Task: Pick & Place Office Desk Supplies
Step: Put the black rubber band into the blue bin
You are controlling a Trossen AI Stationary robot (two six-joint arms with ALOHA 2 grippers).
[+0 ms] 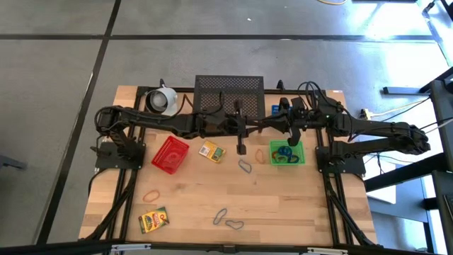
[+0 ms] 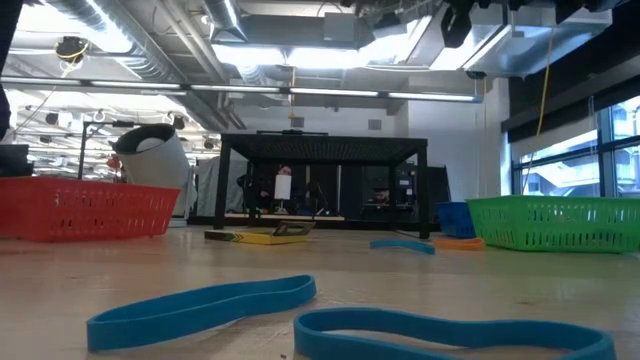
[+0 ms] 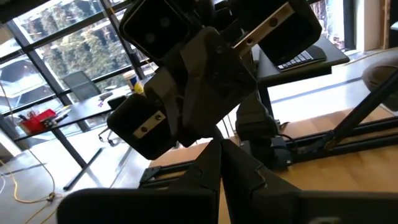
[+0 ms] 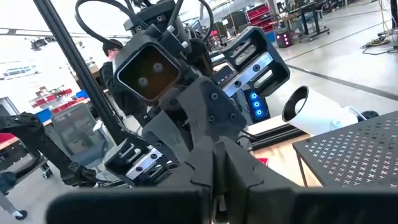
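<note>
One camera hangs overhead, looking straight down on the pale wooden table [image 1: 283, 205]. Another sits at tabletop level, close behind flat blue loops [image 2: 200, 305]. Both show the green mesh basket [image 1: 273, 147]. Each wrist camera faces the opposite arm closely.

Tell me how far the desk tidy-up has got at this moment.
Early. Done: a few blue loops lie in the green basket. In hand: nothing; the left hand and right hand are both shut and empty, raised near the black shelf. Left: the loops on the table, two printed boxes, and the red basket, which looks empty.
</note>
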